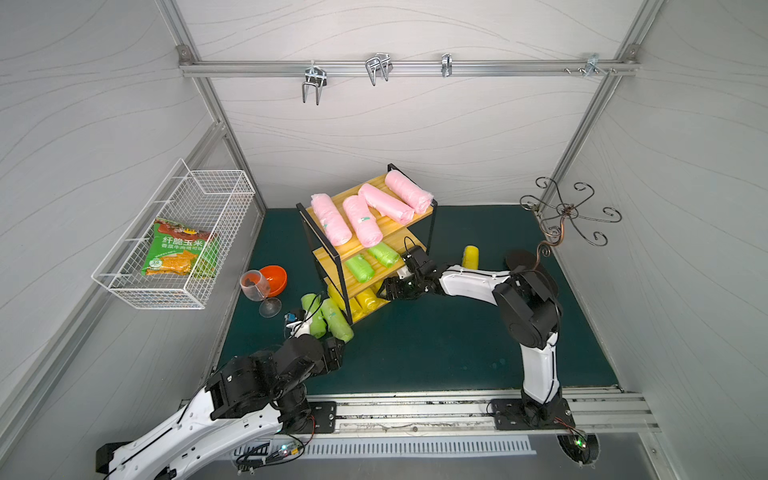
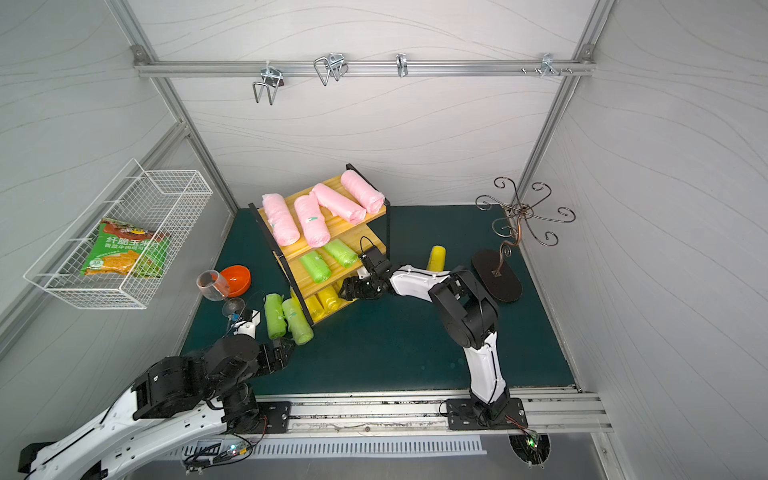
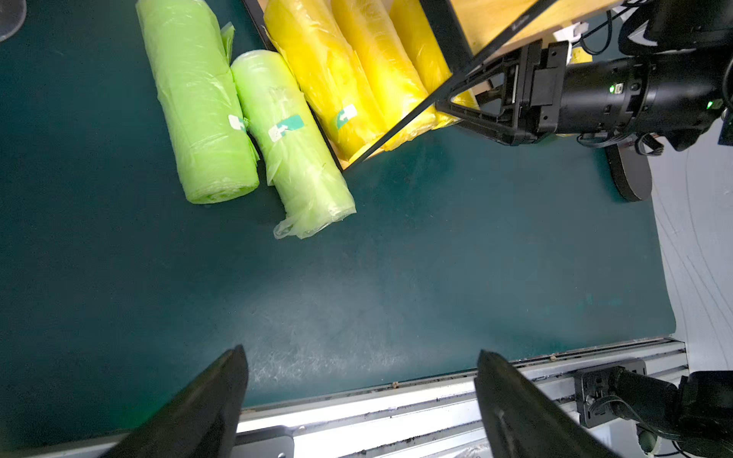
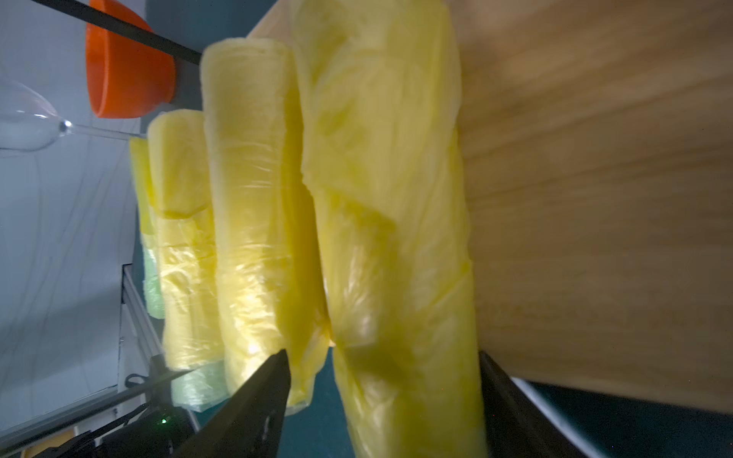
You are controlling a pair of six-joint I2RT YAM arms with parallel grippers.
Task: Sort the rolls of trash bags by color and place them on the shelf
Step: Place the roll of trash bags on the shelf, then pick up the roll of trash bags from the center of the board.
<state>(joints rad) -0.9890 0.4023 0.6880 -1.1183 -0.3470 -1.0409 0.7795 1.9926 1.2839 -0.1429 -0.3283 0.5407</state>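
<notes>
**Right gripper** (image 4: 382, 357): The jaws stand apart, astride one end of a yellow roll (image 4: 396, 238) on the bottom board of the shelf (image 1: 399, 228). One fingertip lies at the roll's edge. The other stands clear of it, with a gap showing, so the roll is not clamped. Two more yellow rolls (image 4: 254, 198) lie side by side next to it on the same board.

**Left gripper** (image 3: 359, 353): The jaws are spread wide with nothing between them. The gripper hangs over bare green mat (image 3: 396, 257) near the front rail.

**Rolls near the left gripper**: Two lime green rolls (image 3: 198, 103) lie on the mat, touching each other along their length. The nearer one (image 3: 289, 142) rests just beside the shelf's front corner post.

**Shelf contents**: Both top views show four pink rolls (image 1: 362, 220) on the top board. Two green rolls (image 1: 360, 268) lie on the middle board.

**Remaining roll**: A fourth yellow roll (image 1: 471, 255) sits on the mat behind the right arm, apart from the shelf.

**Surroundings**: An orange bowl (image 1: 274, 280) and a wine glass (image 1: 254, 286) stand left of the shelf.
</notes>
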